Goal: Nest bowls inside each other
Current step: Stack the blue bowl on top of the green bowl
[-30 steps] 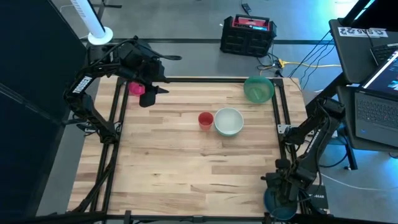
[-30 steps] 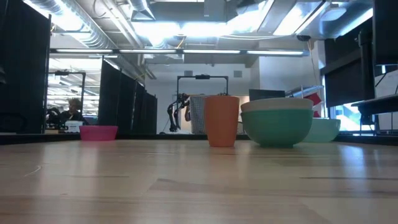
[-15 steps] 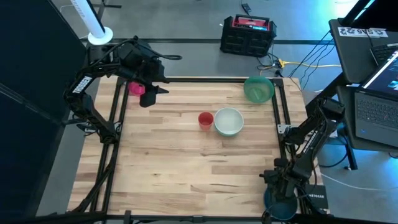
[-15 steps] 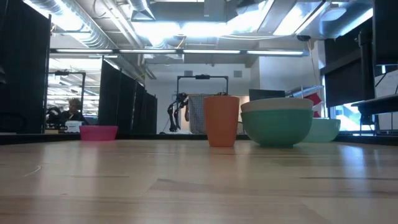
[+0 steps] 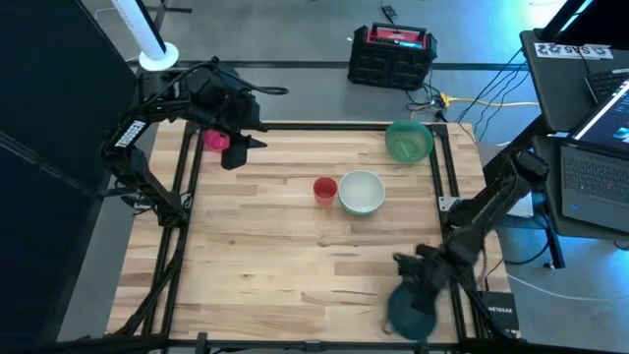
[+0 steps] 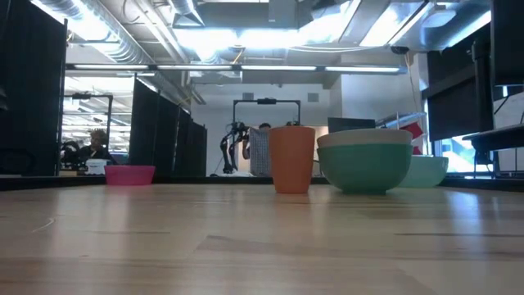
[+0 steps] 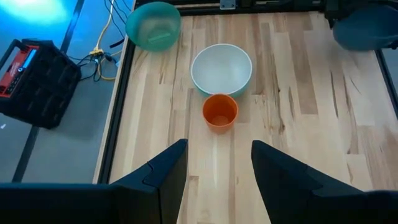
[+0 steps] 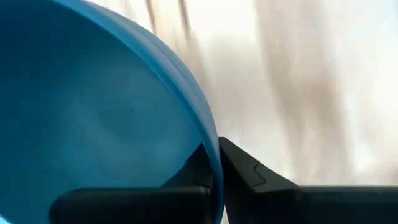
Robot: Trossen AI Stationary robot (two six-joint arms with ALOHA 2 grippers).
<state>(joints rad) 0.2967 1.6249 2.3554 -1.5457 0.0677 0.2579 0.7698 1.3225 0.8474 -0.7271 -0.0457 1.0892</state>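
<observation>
One camera is looking straight down on the whole bench [image 5: 295,246]. Another is sitting at bench-top height, facing the room. The left wrist camera is looking from well above; all three are sharing the red cup [image 5: 324,189] and white bowl [image 5: 362,192]. The right wrist camera is pressing close, seemingly against the teal-blue bowl [image 8: 93,118].

Bright ceiling strip lights [image 6: 246,37] flood the room evenly and glare in the low view. My counter [image 5: 295,246] shows only soft shadows. My right wrist view is motion-blurred; the teal-blue bowl [image 8: 93,118] fills about its left half, the counter beside it smeared.
</observation>
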